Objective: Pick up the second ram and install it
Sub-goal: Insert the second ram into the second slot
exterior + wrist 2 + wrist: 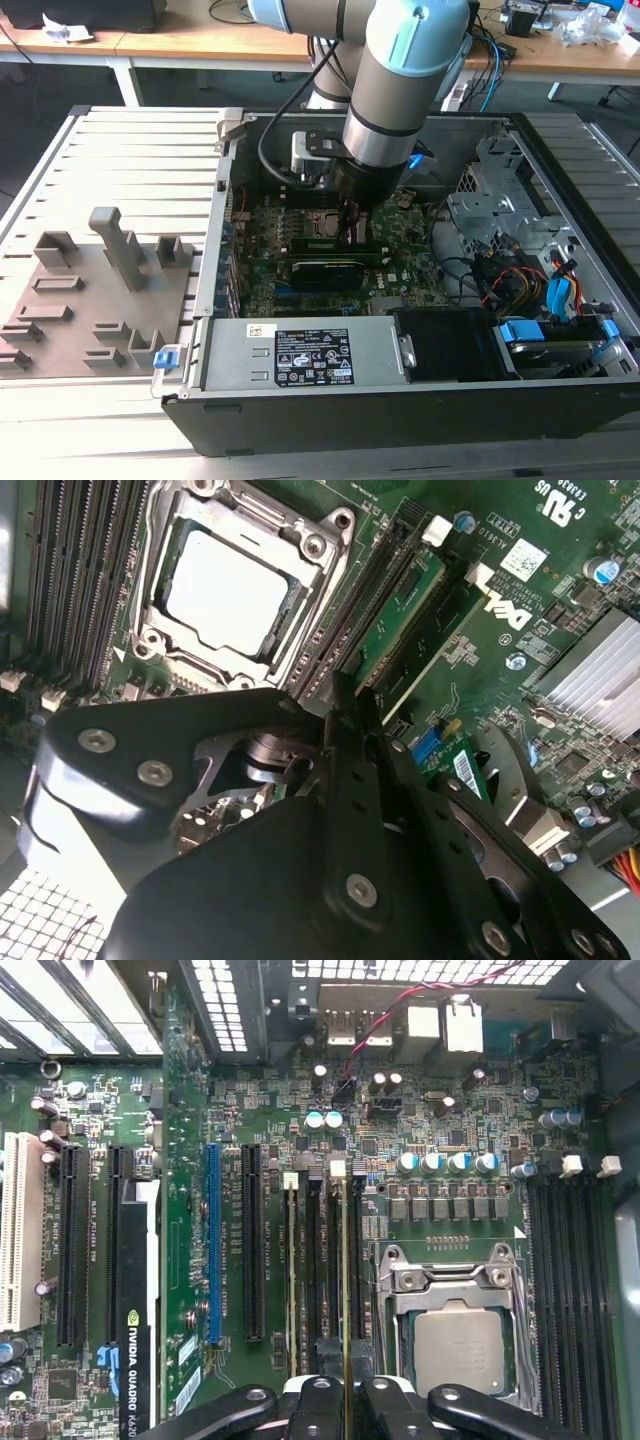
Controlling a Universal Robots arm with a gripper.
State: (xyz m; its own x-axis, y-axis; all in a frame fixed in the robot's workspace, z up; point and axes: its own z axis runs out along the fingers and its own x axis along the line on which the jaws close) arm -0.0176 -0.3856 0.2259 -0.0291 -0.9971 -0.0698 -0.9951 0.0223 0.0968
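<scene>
Inside the open computer case (560,170), my claw (345,1400) is clamped on the second memory stick (345,1270), standing edge-on over a slot at nine o'clock of the processor socket (455,1335).

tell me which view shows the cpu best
The second wrist view: the cpu is close, large and unblocked. The first wrist view shows it smaller, beside the claw shut on the ram. The exterior view shows it as a small patch next to the arm.
</scene>
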